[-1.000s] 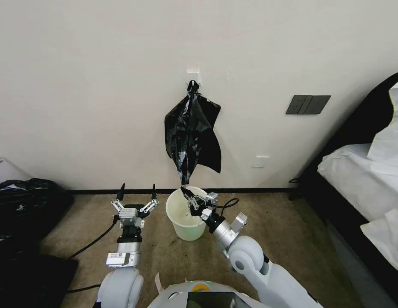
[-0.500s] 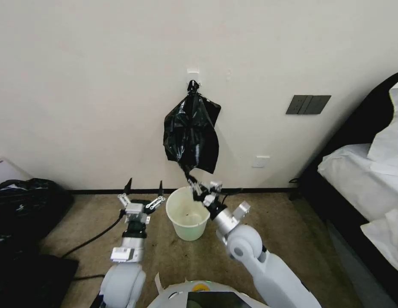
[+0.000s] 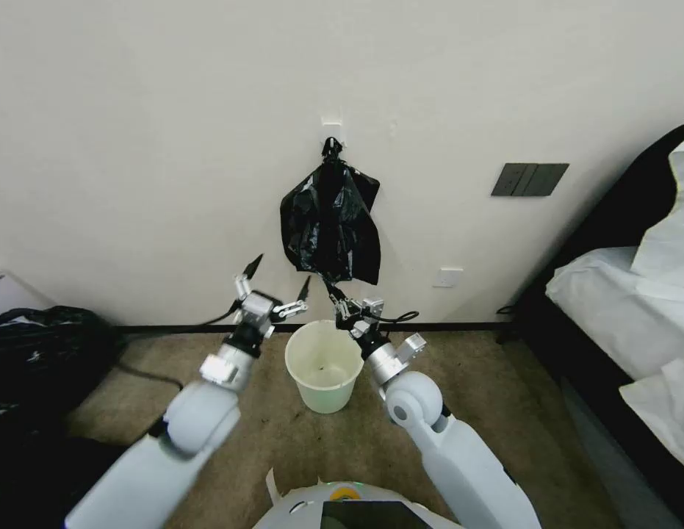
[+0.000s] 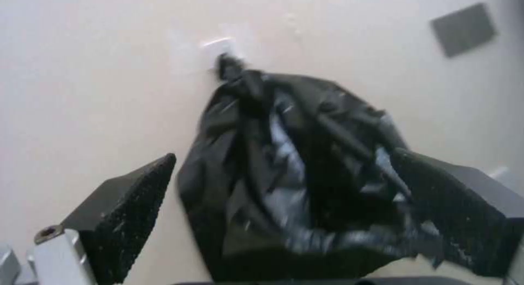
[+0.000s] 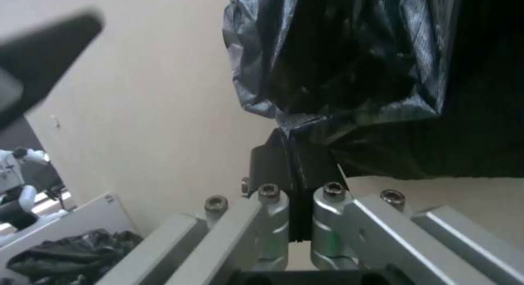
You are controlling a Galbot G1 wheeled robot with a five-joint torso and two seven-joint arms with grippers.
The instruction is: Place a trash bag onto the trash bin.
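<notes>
A glossy black trash bag hangs bunched against the wall from a white hook. My right gripper is shut on its lowest corner, just above the far rim of the trash bin, a cream-white bucket standing on the carpet. The right wrist view shows the jaws pressed together on a fold of the bag. My left gripper is open, raised left of the bin and pointed at the bag. In the left wrist view its fingers stand apart either side of the bag, not touching it.
Bulky black sacks lie on the floor at the left. A bed with white bedding fills the right side. A dark switch panel and a white outlet are on the wall. Carpet lies open around the bin.
My right gripper rose from the bin's mouth to above its rim, so the stretched bag bunched up. My left arm lifted and reached forward towards the bag, still open.
</notes>
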